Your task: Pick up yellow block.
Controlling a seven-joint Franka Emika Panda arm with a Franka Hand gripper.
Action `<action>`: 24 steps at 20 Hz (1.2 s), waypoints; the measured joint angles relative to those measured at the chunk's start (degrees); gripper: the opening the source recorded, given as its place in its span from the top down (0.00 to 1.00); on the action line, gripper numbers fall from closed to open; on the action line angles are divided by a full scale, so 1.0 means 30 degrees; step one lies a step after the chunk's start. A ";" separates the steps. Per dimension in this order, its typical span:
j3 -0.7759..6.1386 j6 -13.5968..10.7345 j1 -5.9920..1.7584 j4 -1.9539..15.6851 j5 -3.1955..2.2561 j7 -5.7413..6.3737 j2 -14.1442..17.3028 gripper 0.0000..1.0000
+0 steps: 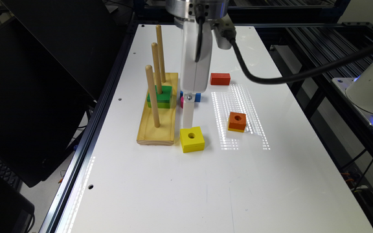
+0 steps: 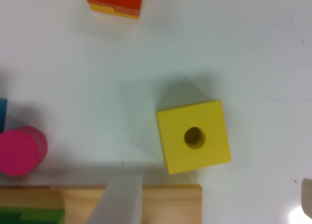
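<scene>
Currently the gripper (image 1: 187, 124) hangs above the white table (image 1: 180, 187), its tip just behind the yellow block (image 1: 192, 139), which lies flat and free. In the wrist view the yellow block (image 2: 193, 136) sits between two pale fingers (image 2: 117, 202) set well apart, so the hand stands open and empty. That view reveals a pink cylinder (image 2: 19, 151) beside the wooden peg board (image 2: 161, 204). An orange block (image 1: 237, 121) lies nearby.
</scene>
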 joint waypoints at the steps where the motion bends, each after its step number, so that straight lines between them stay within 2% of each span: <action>1: 0.0002 -0.0017 0.0001 0.0050 -0.0012 0.0016 0.0057 0.00; 11: 0.0048 -0.0039 0.0006 0.0084 -0.0036 0.0049 0.0233 0.00; 15: 0.0047 0.0395 0.0003 0.0182 -0.0375 0.0278 0.1031 0.00; 18: 0.0045 0.0454 0.0000 0.0440 -0.0553 0.0380 0.1406 0.00; 24: 0.0047 0.0446 0.0002 0.0485 -0.0605 0.0417 0.1427 0.00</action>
